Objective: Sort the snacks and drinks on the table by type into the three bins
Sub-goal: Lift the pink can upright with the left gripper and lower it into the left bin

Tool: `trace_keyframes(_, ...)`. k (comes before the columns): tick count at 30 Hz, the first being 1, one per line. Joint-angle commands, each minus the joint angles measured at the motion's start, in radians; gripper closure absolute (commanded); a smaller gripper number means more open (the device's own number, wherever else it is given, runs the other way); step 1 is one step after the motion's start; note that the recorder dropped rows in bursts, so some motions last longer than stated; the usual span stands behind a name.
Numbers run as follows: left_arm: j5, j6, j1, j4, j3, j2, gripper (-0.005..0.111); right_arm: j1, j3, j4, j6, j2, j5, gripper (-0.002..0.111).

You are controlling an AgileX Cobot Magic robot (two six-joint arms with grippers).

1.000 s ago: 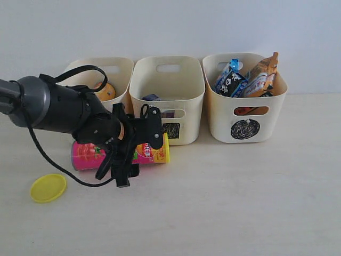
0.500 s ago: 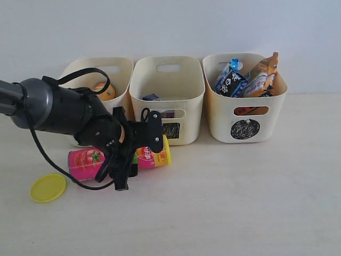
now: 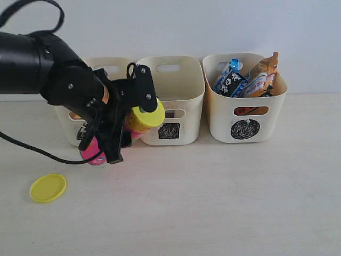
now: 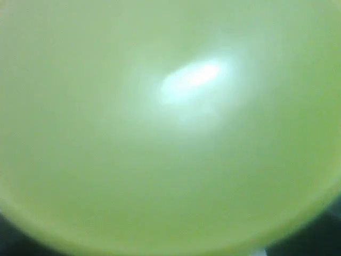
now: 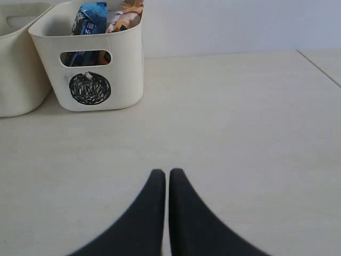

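Note:
My left gripper (image 3: 113,134) is shut on the pink chip canister (image 3: 91,152) and holds it tilted off the table (image 3: 213,202). The canister's yellow end (image 3: 147,114) points up in front of the left bin (image 3: 121,68) and middle bin (image 3: 184,88). The left wrist view shows only a blurred yellow-green surface (image 4: 170,128). The right bin (image 3: 246,109) holds the blue-black packet (image 3: 230,81) and the orange packet (image 3: 262,72). The drinks are hidden. My right gripper (image 5: 167,173) hovers shut and empty over bare table, in front of the right bin (image 5: 90,58).
A loose yellow lid (image 3: 48,188) lies on the table at the front left. My left arm's black body (image 3: 32,64) covers much of the left bin. The table's edge (image 5: 319,61) runs at the far right of the right wrist view.
The pink canister lay on the table in the closing left gripper; now it is lifted and swung yellow end up toward the bins. The left arm has risen. The right gripper is unchanged.

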Motion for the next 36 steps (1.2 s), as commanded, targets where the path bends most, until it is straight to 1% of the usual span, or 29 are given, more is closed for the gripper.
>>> trace_keyframes(1,0.014,0.046,-0.006,-0.081,0.001,-0.085,0.102,0.001,0.004,-0.001,0.000,-0.007,-0.009,0.108)
trace_keyframes(16,0.010,0.044,-0.004,-0.090,0.001,-0.257,0.103,0.001,0.004,-0.001,0.000,-0.007,-0.009,0.108)
trace_keyframes(21,-0.050,0.025,0.001,-0.090,0.001,-0.305,0.103,0.001,0.004,-0.001,0.000,-0.007,-0.009,0.108)
trace_keyframes(23,-0.128,-0.035,0.027,-0.093,0.001,-0.320,0.103,0.001,0.004,-0.001,0.000,-0.007,-0.009,0.108)
trace_keyframes(25,-0.239,-0.165,0.087,-0.093,0.001,-0.322,0.103,0.001,0.004,-0.001,0.000,-0.007,-0.009,0.108)
trace_keyframes(27,-0.318,-0.257,0.133,-0.093,0.001,-0.320,0.103,0.001,0.004,-0.001,0.000,-0.007,-0.009,0.108)
trace_keyframes(29,-0.432,-0.431,0.213,-0.093,0.001,-0.300,0.103,0.001,0.004,-0.001,0.000,-0.007,-0.009,0.108)
trace_keyframes(31,-0.518,-0.587,0.284,-0.093,0.001,-0.251,0.103,0.001,0.004,-0.001,0.000,-0.007,-0.009,0.108)
trace_keyframes(33,-0.570,-0.655,0.322,-0.093,0.001,-0.206,0.103,0.001,0.004,-0.001,0.000,-0.007,-0.009,0.108)
trace_keyframes(36,-0.636,-0.745,0.353,-0.093,0.001,-0.138,0.103,0.001,0.004,-0.001,0.000,-0.007,-0.009,0.108)
